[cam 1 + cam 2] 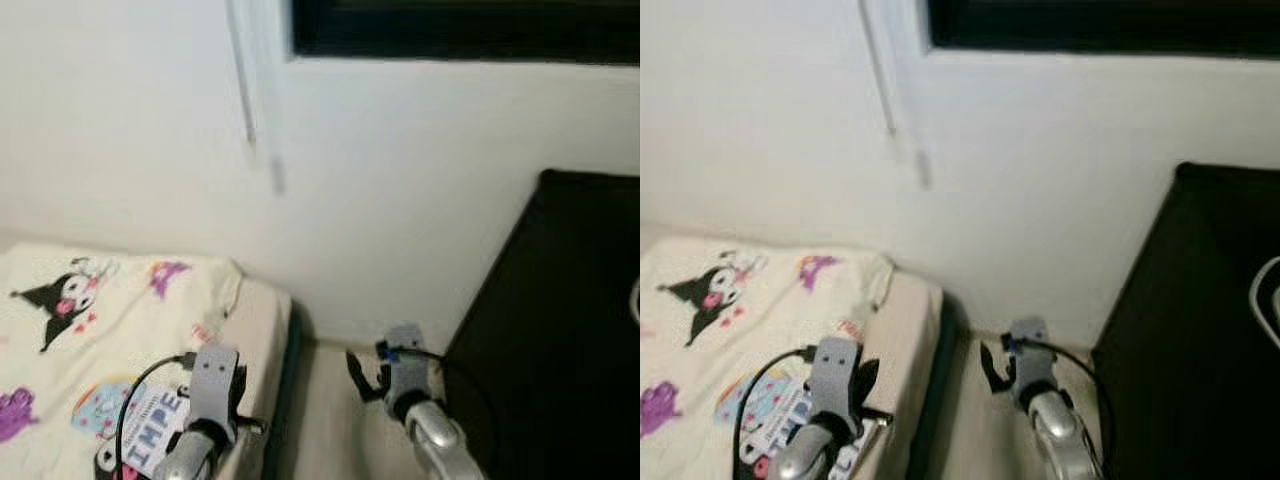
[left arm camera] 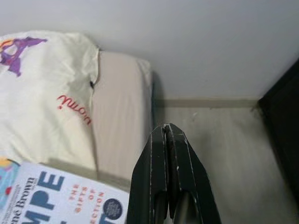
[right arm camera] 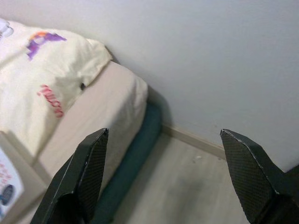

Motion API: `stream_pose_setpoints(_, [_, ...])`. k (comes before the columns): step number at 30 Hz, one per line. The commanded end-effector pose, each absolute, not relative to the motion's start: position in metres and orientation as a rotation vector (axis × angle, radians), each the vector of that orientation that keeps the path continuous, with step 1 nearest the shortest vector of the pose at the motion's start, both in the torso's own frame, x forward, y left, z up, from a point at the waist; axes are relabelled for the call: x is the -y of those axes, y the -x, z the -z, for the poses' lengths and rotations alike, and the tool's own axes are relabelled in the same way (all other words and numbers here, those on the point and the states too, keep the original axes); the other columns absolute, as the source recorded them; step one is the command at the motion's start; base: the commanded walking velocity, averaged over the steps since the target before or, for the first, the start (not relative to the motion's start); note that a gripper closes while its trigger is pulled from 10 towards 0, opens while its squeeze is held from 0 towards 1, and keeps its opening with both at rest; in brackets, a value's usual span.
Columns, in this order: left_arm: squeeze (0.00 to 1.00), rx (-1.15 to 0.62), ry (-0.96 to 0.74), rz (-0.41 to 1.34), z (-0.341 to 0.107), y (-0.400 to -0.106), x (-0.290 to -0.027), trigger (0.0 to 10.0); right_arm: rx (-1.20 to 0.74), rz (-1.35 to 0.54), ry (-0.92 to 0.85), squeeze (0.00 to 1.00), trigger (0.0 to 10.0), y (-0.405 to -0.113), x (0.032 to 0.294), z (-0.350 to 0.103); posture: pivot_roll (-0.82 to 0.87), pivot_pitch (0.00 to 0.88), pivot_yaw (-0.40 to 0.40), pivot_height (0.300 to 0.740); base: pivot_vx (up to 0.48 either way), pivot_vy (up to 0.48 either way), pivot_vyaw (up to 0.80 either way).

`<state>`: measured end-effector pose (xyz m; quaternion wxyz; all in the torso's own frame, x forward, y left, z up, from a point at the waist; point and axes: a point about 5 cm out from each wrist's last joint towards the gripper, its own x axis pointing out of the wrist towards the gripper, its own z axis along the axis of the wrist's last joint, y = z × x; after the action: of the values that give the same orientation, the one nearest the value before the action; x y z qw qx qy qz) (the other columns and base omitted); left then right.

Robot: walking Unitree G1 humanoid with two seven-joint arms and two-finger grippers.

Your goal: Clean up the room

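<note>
Facing the wall corner, I hold both arms low. The left gripper (image 2: 169, 140), fingers clenched on nothing, hovers beside a book (image 1: 152, 425) lying on the bed (image 1: 110, 320). The right gripper (image 3: 163, 168), fingers released, hangs over the floor (image 3: 187, 186), ready.

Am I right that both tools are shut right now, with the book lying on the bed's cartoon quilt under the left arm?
Not quite: only the left tool is shut, its fingers pressed together in the left wrist view. The right tool is open, its fingers spread wide over the floor, as the right wrist view shows. The book does lie on the cartoon quilt under the left arm.
</note>
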<state>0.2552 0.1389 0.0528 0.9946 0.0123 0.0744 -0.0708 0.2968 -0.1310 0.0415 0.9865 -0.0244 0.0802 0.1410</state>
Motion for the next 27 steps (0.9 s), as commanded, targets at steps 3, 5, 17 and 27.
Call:
stream_pose_setpoints(3, [0.0,-0.178,-0.045,0.153,-0.0483,-0.2512,-0.1412,10.0,-0.189,-0.268,0.023,0.0,10.0,-0.2922,0.1322,-0.0353,0.02,0.168,0.019,0.74,0.0,0.0,0.0])
stream_pose_setpoints(5, [0.0,-0.174,-0.072,0.159,-0.0487,-0.2511,-0.1412,10.0,-0.189,-0.263,0.018,0.0,10.0,-0.2921,0.1323,-0.0352,0.03,0.169,0.02,0.74,0.0,0.0,0.0])
stream_pose_setpoints(17, [0.0,-0.184,-0.092,0.14,-0.0482,-0.251,-0.1424,10.0,-0.188,-0.262,0.01,0.0,10.0,-0.2917,0.1316,-0.0353,0.02,0.174,0.019,0.74,0.0,-0.171,0.0])
stream_pose_setpoints(27, [0.0,-0.21,-0.094,0.125,-0.0469,-0.2511,-0.1439,10.0,-0.186,-0.262,0.007,0.0,10.0,-0.2913,0.1313,-0.0355,0.03,0.174,0.019,0.74,0.0,-0.439,0.0])
